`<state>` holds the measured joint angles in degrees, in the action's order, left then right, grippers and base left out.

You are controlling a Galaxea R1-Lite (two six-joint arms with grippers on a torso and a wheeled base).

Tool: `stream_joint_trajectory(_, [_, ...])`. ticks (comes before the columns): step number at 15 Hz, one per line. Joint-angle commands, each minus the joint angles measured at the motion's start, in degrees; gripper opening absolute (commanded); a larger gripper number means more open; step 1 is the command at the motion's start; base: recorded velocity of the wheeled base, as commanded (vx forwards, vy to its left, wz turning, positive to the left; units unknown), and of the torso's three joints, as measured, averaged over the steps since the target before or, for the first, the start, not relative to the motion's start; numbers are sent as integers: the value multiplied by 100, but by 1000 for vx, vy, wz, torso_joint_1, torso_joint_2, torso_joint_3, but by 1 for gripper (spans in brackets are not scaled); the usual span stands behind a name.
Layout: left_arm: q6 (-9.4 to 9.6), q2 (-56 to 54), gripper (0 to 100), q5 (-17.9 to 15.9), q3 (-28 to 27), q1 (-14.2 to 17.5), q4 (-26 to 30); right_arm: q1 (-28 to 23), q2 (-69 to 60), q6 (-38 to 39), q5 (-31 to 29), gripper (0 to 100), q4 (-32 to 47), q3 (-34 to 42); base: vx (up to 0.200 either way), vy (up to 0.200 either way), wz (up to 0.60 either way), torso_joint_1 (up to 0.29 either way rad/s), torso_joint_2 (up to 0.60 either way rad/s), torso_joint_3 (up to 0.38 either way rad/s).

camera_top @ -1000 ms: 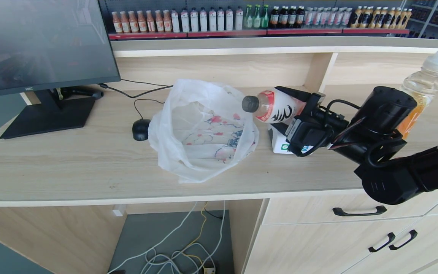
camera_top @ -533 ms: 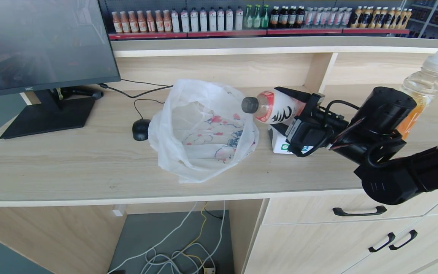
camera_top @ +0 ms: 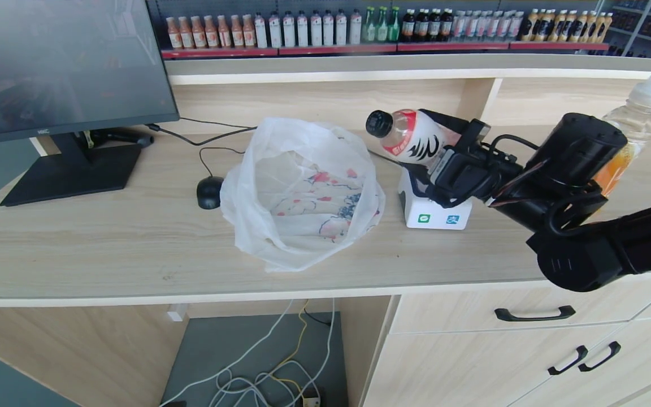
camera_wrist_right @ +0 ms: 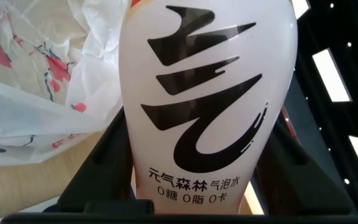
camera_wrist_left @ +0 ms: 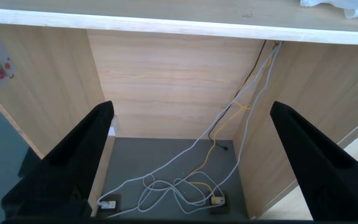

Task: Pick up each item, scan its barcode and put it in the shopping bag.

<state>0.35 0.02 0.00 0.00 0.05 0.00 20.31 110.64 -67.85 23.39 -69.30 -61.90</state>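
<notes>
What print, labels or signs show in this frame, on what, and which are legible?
Bottle: large black brush-stroke character above a row of small characters and digits; legible, but brand print, so not quoted.
Monitor: small logo on the lower bezel, too small to read.
White box: one green and one blue square icon, no readable words.
Shelf bottles: labels too small to read.
Shopping bag: red and blue pattern, no readable words.

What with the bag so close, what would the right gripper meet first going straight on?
With the bottle leading, the right gripper would likely meet the shopping bag first, though depth is unclear.
</notes>
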Motion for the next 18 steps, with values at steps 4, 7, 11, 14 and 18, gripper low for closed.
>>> stream_joint_trajectory(4, [0,-2,100,0,0,4,0,43,-649,554,-538,0,128,117,0,0,0,0,0,0])
stream_joint_trajectory(7, [0,-2,100,0,0,-5,0,105,-1097,1081,-678,0,119,372,0,0,0,0,0,0])
stream_joint_trajectory(11, [0,-2,100,9,0,4,0,131,-2073,2373,-1584,0,49,1567,0,0,0,0,0,0])
stream_joint_trajectory(14, [0,-2,100,0,0,-5,0,114,-2354,3401,-1689,0,-118,2077,0,0,0,0,0,0])
stream_joint_trajectory(18, [0,-2,100,0,0,4,0,114,-2363,4289,-1724,0,-479,2420,0,0,0,0,0,0])
